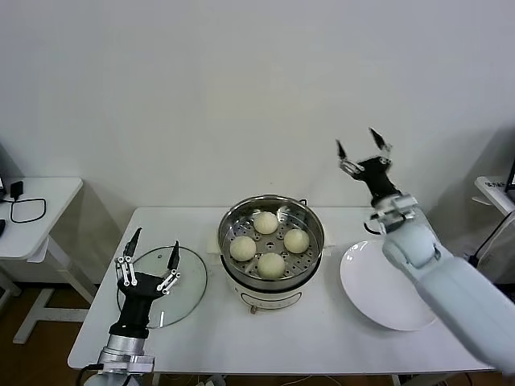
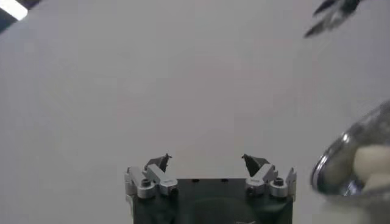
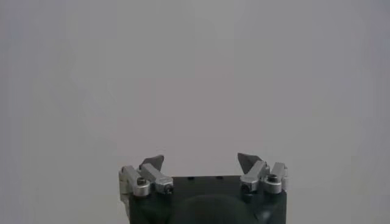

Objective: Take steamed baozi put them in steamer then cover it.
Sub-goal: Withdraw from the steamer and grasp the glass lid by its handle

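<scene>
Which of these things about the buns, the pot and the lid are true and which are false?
1. Four baozi sit inside the steamer. True.
2. The glass cover is on the steamer. False: it lies on the table, on the robot's left of the steamer.
3. The white plate holds a bun. False: it holds nothing.
4. The left end effector is open, above the cover. True.
5. The right end effector grips a bun. False: it is raised, open and holds nothing.
</scene>
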`<action>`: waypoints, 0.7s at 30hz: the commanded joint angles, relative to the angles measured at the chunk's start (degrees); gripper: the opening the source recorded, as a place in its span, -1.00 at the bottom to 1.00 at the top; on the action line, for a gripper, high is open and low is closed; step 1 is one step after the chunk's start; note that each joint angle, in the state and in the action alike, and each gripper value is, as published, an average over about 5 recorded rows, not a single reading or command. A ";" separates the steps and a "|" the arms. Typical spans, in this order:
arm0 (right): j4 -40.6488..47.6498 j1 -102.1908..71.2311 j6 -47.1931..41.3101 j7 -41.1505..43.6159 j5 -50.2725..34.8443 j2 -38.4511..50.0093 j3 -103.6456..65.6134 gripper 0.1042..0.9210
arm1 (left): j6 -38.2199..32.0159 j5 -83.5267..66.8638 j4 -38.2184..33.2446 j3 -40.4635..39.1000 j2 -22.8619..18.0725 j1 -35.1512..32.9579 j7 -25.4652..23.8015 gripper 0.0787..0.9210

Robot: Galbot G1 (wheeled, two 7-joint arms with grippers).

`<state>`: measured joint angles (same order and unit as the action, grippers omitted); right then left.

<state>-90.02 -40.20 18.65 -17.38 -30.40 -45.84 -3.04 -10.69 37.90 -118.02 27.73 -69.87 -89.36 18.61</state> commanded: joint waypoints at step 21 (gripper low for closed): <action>-2.09 -35.52 4.00 1.95 9.65 -15.99 -29.70 0.76 | 7.79 36.08 32.34 -0.32 2.63 11.40 0.38 0.77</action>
<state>-91.98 -71.11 22.07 -15.88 -22.29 -59.33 -29.00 -5.44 67.94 -95.10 28.36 -66.68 -85.40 18.37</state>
